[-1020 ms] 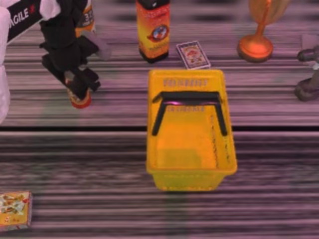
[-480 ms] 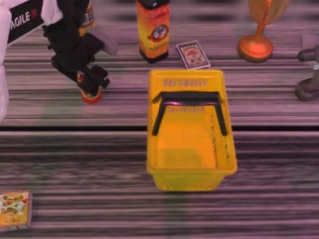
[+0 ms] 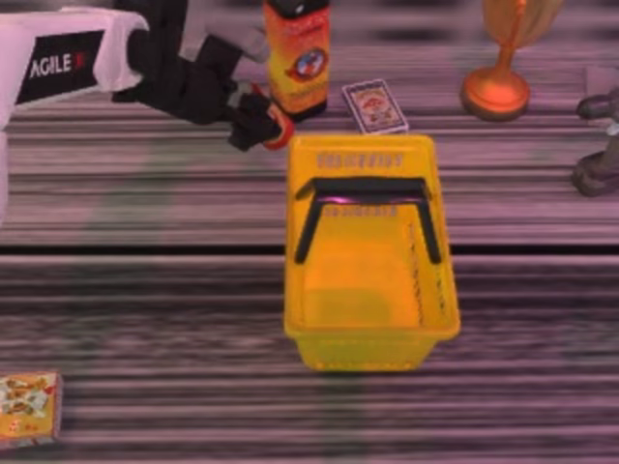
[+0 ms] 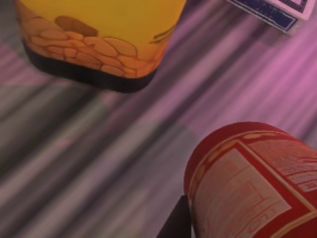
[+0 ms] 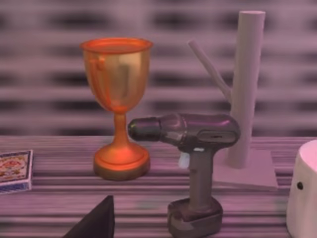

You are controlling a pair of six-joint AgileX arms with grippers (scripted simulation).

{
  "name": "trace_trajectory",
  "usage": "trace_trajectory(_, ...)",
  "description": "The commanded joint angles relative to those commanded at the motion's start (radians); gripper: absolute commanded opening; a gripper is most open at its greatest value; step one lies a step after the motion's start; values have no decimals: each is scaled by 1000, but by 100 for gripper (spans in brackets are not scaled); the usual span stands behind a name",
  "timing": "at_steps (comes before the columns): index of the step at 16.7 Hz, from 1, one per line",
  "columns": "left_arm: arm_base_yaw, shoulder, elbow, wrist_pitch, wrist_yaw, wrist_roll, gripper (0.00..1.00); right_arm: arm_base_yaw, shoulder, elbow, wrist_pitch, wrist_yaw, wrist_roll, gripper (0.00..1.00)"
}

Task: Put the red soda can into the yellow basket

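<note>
While the left arm reaches from the counter's left side toward the far edge, its pincer (image 3: 259, 121) is closed around the red soda can (image 3: 278, 124), which is held above the counter (image 3: 145, 319), tilted, just beside the tall orange bottle (image 3: 296, 58) and near the far left corner of the yellow basket (image 3: 372, 343). In the left wrist view the can (image 4: 252, 183) fills the near part of the picture, with the bottle's base (image 4: 99, 44) and a corner of the card box (image 4: 277, 12) behind it. The basket stands in the middle of the counter, its black handles (image 3: 366, 188) folded across the opening. The surface is striped in purple and grey bands. A card box (image 3: 374, 104) lies near the far edge, a golden goblet (image 3: 496, 87) stands to the right of it, and a small colourful box (image 3: 27, 408) lies at the near left corner. The right arm stays parked beyond the right edge; its wrist view shows the goblet (image 5: 118, 99), a drill (image 5: 195, 148) and a grey stand (image 5: 245, 99) before a striped wall, and I cannot tell the state of its pincer.
</note>
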Motion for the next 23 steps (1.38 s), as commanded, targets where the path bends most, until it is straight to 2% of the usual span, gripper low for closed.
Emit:
trace_trajectory(7,-39,-144,-294,703,442,-211,0,0,0,0,0,0,0,100)
trace_trajectory(10,-51,-209,-392,943,591,-275,0,0,0,0,0,0,0,100)
trace_trajectory(12,-57,-247,-440,1055,666,-304,0,0,0,0,0,0,0,100)
trace_trajectory(15,-63,-280,-480,1143,731,-326,0,0,0,0,0,0,0,100)
trace_trajectory(23,-54,-243,-487,1190,736,-327,0,0,0,0,0,0,0,100)
